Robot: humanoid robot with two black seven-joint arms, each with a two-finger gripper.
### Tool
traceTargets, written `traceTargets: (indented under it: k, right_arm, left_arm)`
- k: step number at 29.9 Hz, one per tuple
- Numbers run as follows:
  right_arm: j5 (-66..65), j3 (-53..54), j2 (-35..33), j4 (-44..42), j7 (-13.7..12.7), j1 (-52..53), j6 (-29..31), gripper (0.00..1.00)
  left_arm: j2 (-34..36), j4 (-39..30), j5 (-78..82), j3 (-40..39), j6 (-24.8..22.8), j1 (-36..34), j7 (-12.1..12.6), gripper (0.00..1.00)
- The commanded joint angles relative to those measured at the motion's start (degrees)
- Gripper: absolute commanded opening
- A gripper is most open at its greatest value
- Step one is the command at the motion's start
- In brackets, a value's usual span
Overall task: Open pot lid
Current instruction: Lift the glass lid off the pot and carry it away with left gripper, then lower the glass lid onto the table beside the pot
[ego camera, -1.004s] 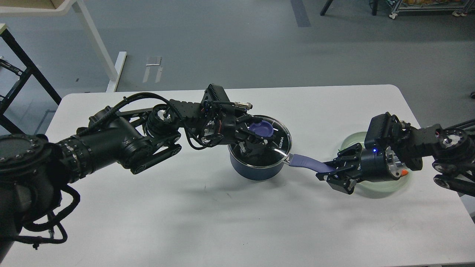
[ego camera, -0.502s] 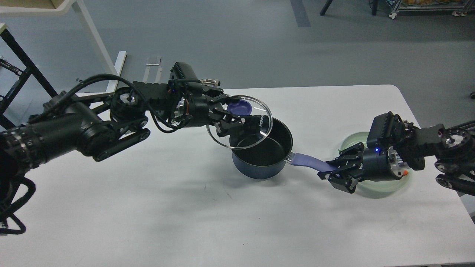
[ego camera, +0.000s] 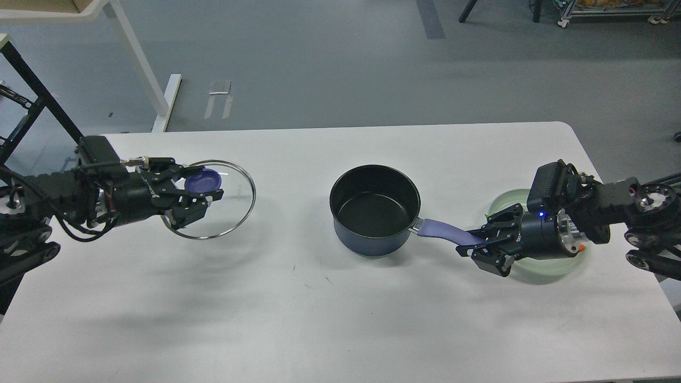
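White table [ego camera: 340, 319], seen from above, grey floor beyond its far edge. Dark blue pot [ego camera: 375, 210] stands upright near the table's middle, uncovered, its black interior in plain sight and bare. Its purple handle [ego camera: 444, 233] runs out to the right and slightly toward the near edge. Right gripper [ego camera: 481, 246] is clamped on the handle's outer end, one black finger above the tip and one below, both in contact. Right arm comes in from the right edge, low over the table, a small blue light showing on its wrist housing. Pale green plate [ego camera: 553, 264] lies flat under and behind that wrist, mostly covered by it; a small orange bit shows near the plate's right side, too hidden to name. Glass lid [ego camera: 234, 205] is off the pot and well apart from it, over the table's left part, its metal rim tilted and its shadow cast on the tabletop below and toward the near side, so it appears held above the surface rather than resting. Left gripper [ego camera: 205, 192] is closed on the lid's purple knob [ego camera: 202, 181], fingers on either side of it. Left arm reaches in from the left edge, roughly level. Legs of a white stand [ego camera: 139, 69] and a black frame [ego camera: 32, 101] stand on the floor at upper left.
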Motion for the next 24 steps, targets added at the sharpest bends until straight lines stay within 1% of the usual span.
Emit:
traceTargets:
  k: [1, 8, 15, 19, 21, 23, 24]
  right_arm:
    - [0.0, 0.0, 0.0, 0.0, 0.0, 0.0, 0.0, 0.24]
    - [0.0, -0.1, -0.1, 0.0, 0.0, 0.0, -0.3, 0.25]
    - [0.1, -0.1, -0.4, 0.0, 0.0, -0.1, -0.3, 0.25]
    - [0.1, 0.0, -0.4, 0.0, 0.0, -0.1, -0.3, 0.25]
    - [0.1, 0.0, -0.4, 0.0, 0.0, -0.1, -0.3, 0.25]
    - [0.1, 0.0, -0.3, 0.0, 0.0, -0.1, -0.3, 0.25]
    - [0.1, 0.0, -0.3, 0.0, 0.0, -0.1, -0.3, 0.25]
  left_arm:
    - [1.1, 0.9, -0.3, 0.8, 4.7, 3.9, 0.0, 0.39]
    - [0.3, 5.4, -0.3, 0.8, 6.6, 8.5, 0.0, 0.42]
    - [0.2, 6.5, -4.2, 0.7, 6.6, 11.8, 0.0, 0.42]
    - [0.2, 6.8, -5.6, 0.8, 6.6, 12.3, 0.0, 0.44]
    - [0.2, 6.8, -5.7, 0.8, 6.6, 12.3, 0.0, 0.47]
    - [0.1, 6.8, -5.8, 0.8, 6.6, 12.4, 0.0, 0.56]
    - [0.0, 6.9, -5.8, 0.8, 6.6, 12.5, 0.0, 0.58]
